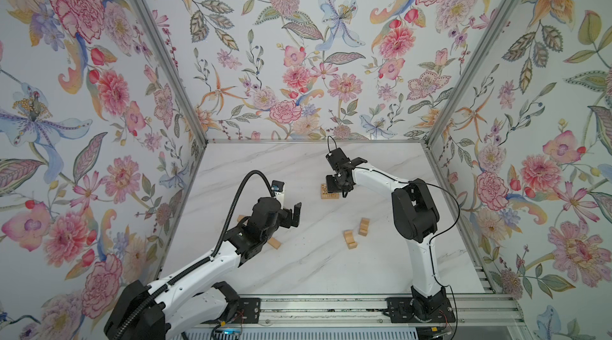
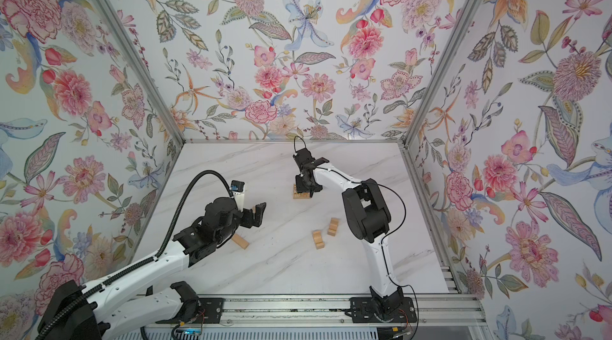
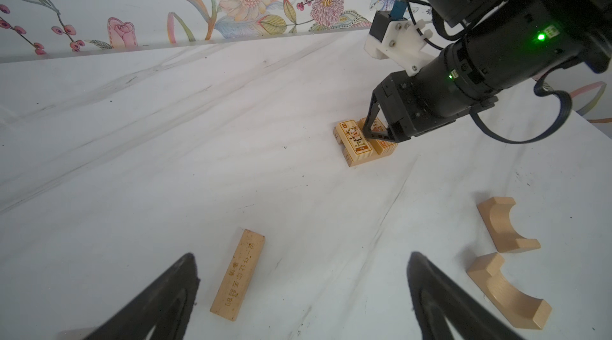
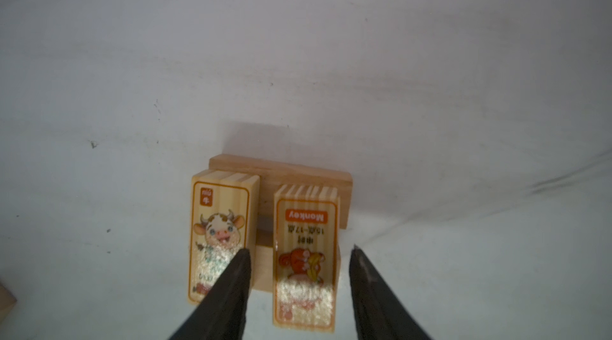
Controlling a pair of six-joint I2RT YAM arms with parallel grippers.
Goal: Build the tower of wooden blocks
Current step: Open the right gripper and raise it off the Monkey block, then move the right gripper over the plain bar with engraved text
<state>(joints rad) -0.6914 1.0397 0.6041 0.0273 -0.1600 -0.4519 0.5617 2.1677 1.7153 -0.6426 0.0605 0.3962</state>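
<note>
We judged the step in hand to be the release of a second-layer piece. The right claw (image 4: 299, 249) hung over the tower (image 1: 328, 192) at the middle of the bench (image 1: 298, 272). Its fingers stood apart on either side of the monkey block (image 4: 306, 255) and were not clamped on it, with a clear gap on one side. The other finger sat in the slot between that block and the cow block (image 4: 218, 222), close to both.

To do this well, we thought the claw should rise straight up with no sideways drift. The finger in the slot could easily nudge either printed piece off square.

The monkey block lay flat, picture up. Its long axis was parallel to the cow block and ran across the lower bars (image 4: 298, 172) beneath. The two pictures pointed opposite ways, as the monkey's lettering read upside down beside the cow's upright face.

The left claw (image 3: 304, 305) hovered with its fingers wide apart and nothing between them. It was near the engraved bar (image 3: 238, 275), which lay flat on the bench. Two arch blocks (image 3: 506, 225) lay loose, well apart from the tower.
</note>
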